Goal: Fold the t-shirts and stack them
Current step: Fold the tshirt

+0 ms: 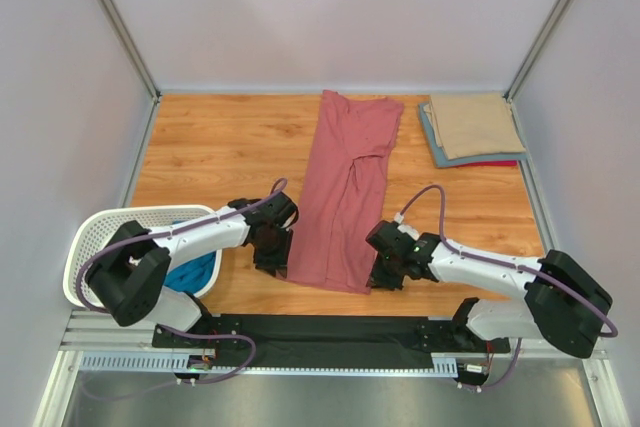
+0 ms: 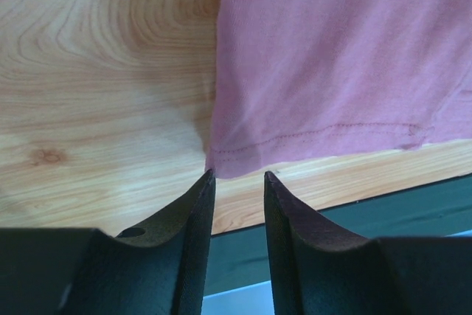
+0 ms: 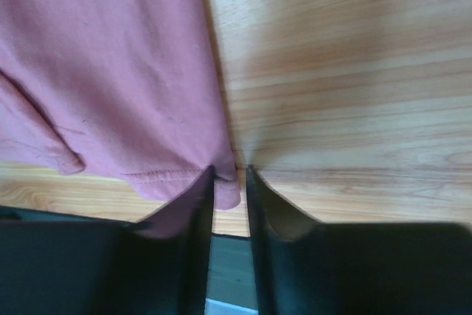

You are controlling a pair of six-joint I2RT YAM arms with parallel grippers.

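Note:
A dusty rose-red t-shirt (image 1: pixel 345 187) lies folded into a long strip down the middle of the wooden table. My left gripper (image 1: pixel 272 255) is at its near left hem corner. In the left wrist view the gripper (image 2: pixel 238 175) is open, and the hem corner (image 2: pixel 221 164) touches the left fingertip. My right gripper (image 1: pixel 383 275) is at the near right corner. In the right wrist view it (image 3: pixel 230 170) is open by a narrow gap, with the shirt's corner (image 3: pixel 227 191) lying between the jaws. A tan shirt (image 1: pixel 474 125) tops a folded stack at the back right, over a grey-blue one (image 1: pixel 437 147) and a red one (image 1: pixel 500 162).
A white perforated basket (image 1: pixel 100 222) stands at the near left with a teal shirt (image 1: pixel 193 272) in it, beside the left arm. A black mat (image 1: pixel 330 329) runs along the table's front edge. Grey walls close in the table on three sides.

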